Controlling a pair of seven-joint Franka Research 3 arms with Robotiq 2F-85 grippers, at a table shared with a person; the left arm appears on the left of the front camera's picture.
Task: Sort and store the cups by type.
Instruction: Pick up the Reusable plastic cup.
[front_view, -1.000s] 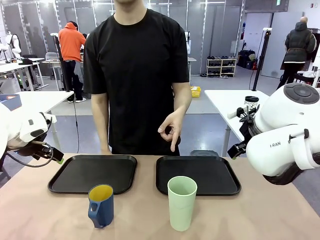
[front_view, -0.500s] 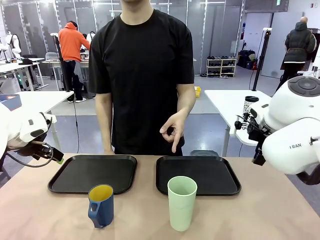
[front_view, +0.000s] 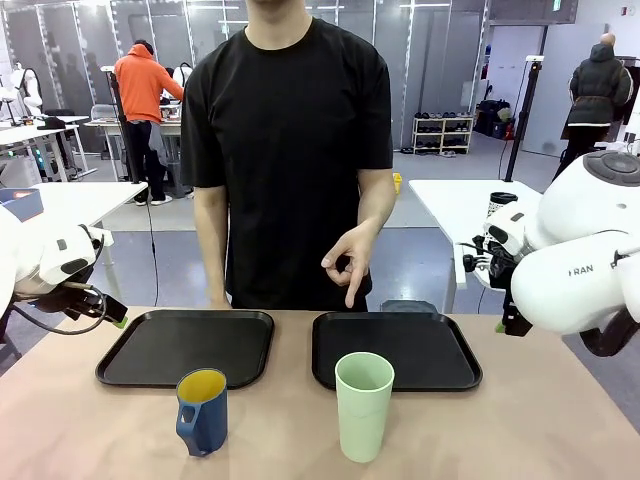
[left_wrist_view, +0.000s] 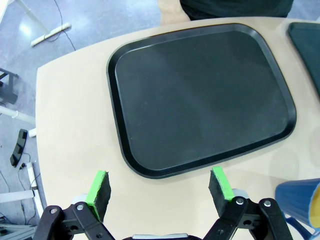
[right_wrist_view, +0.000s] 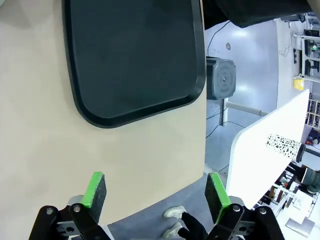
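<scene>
A dark blue handled mug (front_view: 202, 410) with a yellow interior stands near the table's front, left of centre; its rim shows at the lower right of the left wrist view (left_wrist_view: 300, 197). A tall mint-green tumbler (front_view: 363, 405) stands upright right of it, just in front of the right tray. My left gripper (front_view: 112, 312) hovers at the table's left edge, open and empty (left_wrist_view: 160, 185), short of the left tray. My right gripper (front_view: 503, 322) hangs over the table's right edge, also open and empty (right_wrist_view: 156, 190).
Two black trays lie side by side, the left tray (front_view: 187, 345) (left_wrist_view: 200, 95) and the right tray (front_view: 395, 348) (right_wrist_view: 130, 55). The person's hand (front_view: 345, 265) points down above the right tray. A white black-speckled cup (front_view: 502, 205) stands on another table behind.
My right arm has turned, its gripper now by the table's right edge. The person shifted slightly right. Left arm and cups stayed still.
</scene>
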